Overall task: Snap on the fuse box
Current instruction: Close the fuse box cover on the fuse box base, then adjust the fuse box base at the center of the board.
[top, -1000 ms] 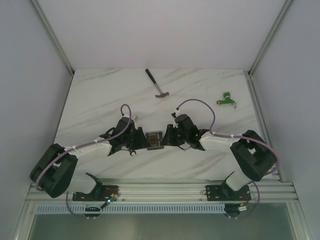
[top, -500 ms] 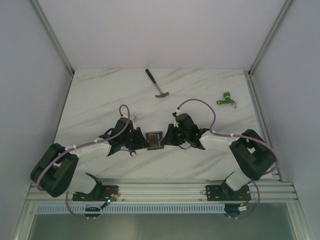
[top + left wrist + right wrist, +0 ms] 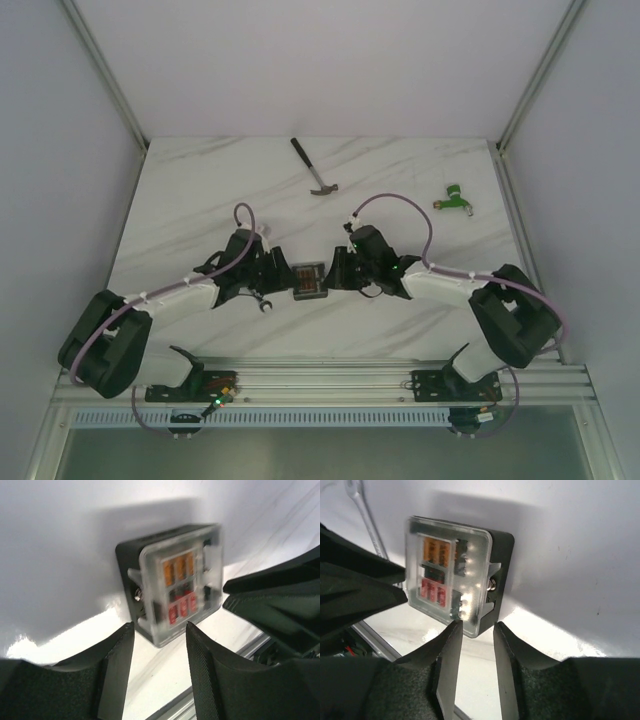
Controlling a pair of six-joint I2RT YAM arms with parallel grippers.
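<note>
Top external: fuse box (image 3: 308,280) sits on the white marble table (image 3: 200,190), near-centre, between the two claws. Left claw (image 3: 283,280) is just left of it, right claw (image 3: 333,277) just right. Small wrench (image 3: 262,302) lies by the left claw, on its near side. Hammer (image 3: 315,168) is far centre, green connector piece (image 3: 455,199) far right, both well apart from the box.

Left wrist: left claw (image 3: 160,627) is spread with nothing between its fingers (image 3: 115,665); fuse box (image 3: 175,580) is just past the tips, clear cover (image 3: 150,570) over orange and red fuses.

Right wrist: right claw (image 3: 476,625) has a narrow gap, tips flanking the near corner of the fuse box (image 3: 452,575). It is not pinching the box.
</note>
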